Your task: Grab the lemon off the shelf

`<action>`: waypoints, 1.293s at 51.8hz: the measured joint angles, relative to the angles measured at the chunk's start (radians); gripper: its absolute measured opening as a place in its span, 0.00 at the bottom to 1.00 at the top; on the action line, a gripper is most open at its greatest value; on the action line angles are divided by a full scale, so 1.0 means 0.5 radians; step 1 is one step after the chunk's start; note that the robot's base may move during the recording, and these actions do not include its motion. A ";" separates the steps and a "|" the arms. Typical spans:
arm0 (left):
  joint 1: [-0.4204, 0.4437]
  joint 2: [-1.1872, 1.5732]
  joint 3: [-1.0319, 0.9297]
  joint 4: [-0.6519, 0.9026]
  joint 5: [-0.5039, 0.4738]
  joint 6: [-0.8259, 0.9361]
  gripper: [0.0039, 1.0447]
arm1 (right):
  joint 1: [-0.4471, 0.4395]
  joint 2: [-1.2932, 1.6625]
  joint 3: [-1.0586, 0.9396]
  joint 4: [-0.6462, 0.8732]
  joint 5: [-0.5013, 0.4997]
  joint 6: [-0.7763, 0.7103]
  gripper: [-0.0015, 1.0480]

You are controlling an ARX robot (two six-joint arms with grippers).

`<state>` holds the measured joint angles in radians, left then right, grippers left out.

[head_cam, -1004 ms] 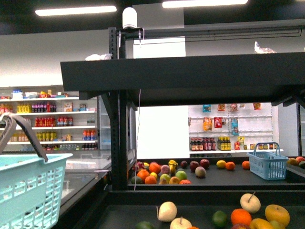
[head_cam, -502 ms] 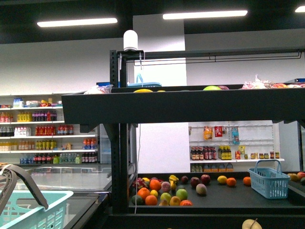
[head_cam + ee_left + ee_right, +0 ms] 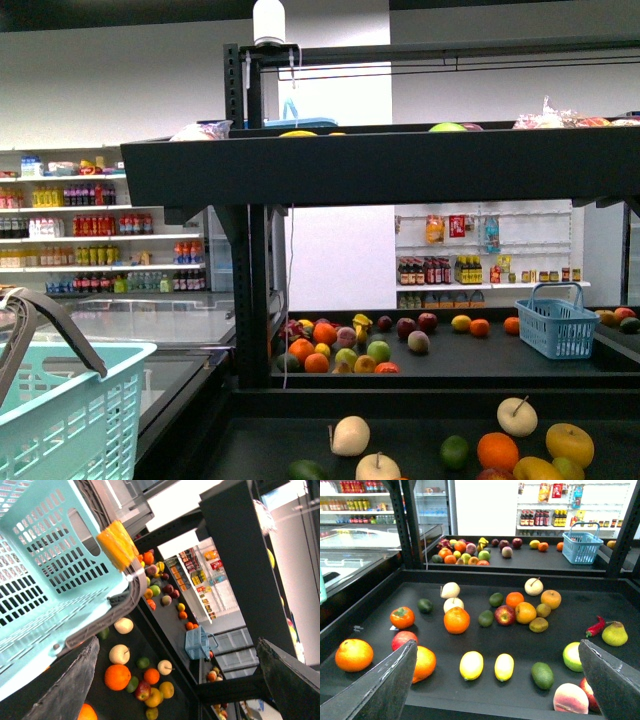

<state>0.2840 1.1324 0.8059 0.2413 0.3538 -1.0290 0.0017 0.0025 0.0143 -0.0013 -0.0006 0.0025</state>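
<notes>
Two lemons lie side by side near the front edge of the shelf's lower tray [image 3: 380, 615] in the right wrist view: one [image 3: 471, 665] and another [image 3: 504, 667]. My right gripper [image 3: 497, 647] is open and empty, a little above and in front of them, and both lie between its fingers [image 3: 382, 687]. My left gripper [image 3: 177, 640] is open, beside a teal basket [image 3: 45, 555] and over the same tray. The shelf [image 3: 380, 165] is a black tiered stand. No lemon shows in the front view, and neither arm does.
Oranges [image 3: 456, 620], apples, pears, an avocado [image 3: 542, 675], a peach [image 3: 570, 698] and a red chilli [image 3: 595, 626] are spread over the tray. The teal basket [image 3: 60, 420] is at the left. A blue basket [image 3: 556, 325] stands on a farther tray.
The front view has dropped since half a second ago. The lower tray's fruit shows again, and the teal basket sits higher in the picture.
</notes>
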 joint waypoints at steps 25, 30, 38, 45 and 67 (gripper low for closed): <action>-0.031 1.115 0.729 0.278 -0.193 -0.368 0.93 | 0.000 0.000 0.000 0.000 0.000 0.000 0.93; -0.045 1.238 0.838 0.304 -0.229 -0.403 0.93 | 0.000 0.000 0.000 0.000 0.000 0.000 0.93; -0.053 1.420 1.003 0.298 -0.269 -0.438 0.93 | 0.000 0.000 0.000 0.000 0.000 0.000 0.93; -0.058 1.540 1.124 0.299 -0.292 -0.441 0.93 | 0.000 0.000 0.000 0.000 0.000 0.000 0.93; -0.053 1.745 1.367 0.349 -0.351 -0.444 0.50 | 0.000 0.000 0.000 0.000 0.000 0.000 0.93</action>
<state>0.2573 2.0048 1.4895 0.4160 0.1783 -1.2510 0.0017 0.0025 0.0143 -0.0013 -0.0006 0.0025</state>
